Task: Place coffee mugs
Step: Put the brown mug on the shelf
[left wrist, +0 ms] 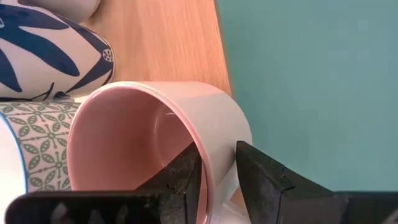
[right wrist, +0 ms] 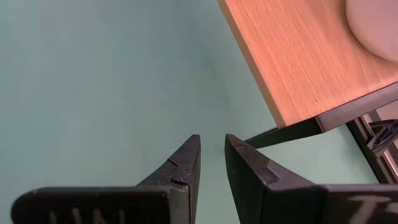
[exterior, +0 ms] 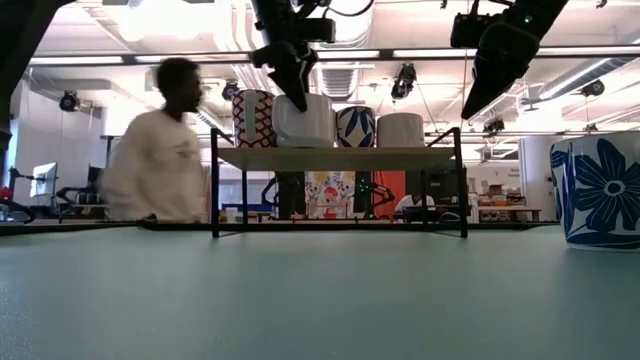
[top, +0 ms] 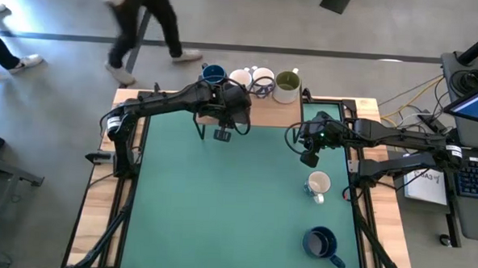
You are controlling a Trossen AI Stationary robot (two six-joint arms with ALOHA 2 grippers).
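A wooden shelf [top: 276,113] stands at the table's far edge. On it are a dark blue mug [top: 213,72], a white one [top: 241,77], a blue-patterned one [top: 262,81] and an olive-green-inside one [top: 287,85]. A white mug with a pink inside [left wrist: 155,143] stands upright on the shelf's near part. My left gripper [left wrist: 217,177] is open over this mug, one finger inside it and one outside. My right gripper [top: 309,157] hovers narrowly open and empty over the green mat near the shelf's right end. A white mug [top: 318,184] and a dark blue mug [top: 321,243] stand on the mat. My left gripper straddles the pink-inside mug's wall [left wrist: 217,155] at the rim, one finger [left wrist: 185,177] inside and one [left wrist: 261,177] outside. It comes slanting down from above. I cannot tell whether either finger touches the wall. The mug rests on the shelf [left wrist: 168,43].
Beside the pink-inside mug stand a blue-leaf mug [left wrist: 50,56] and a green-patterned mug [left wrist: 37,137]. People walk beyond the far edge [top: 139,25]. A monitor and cables sit off the right edge [top: 474,120]. The mat's left part holds no objects.
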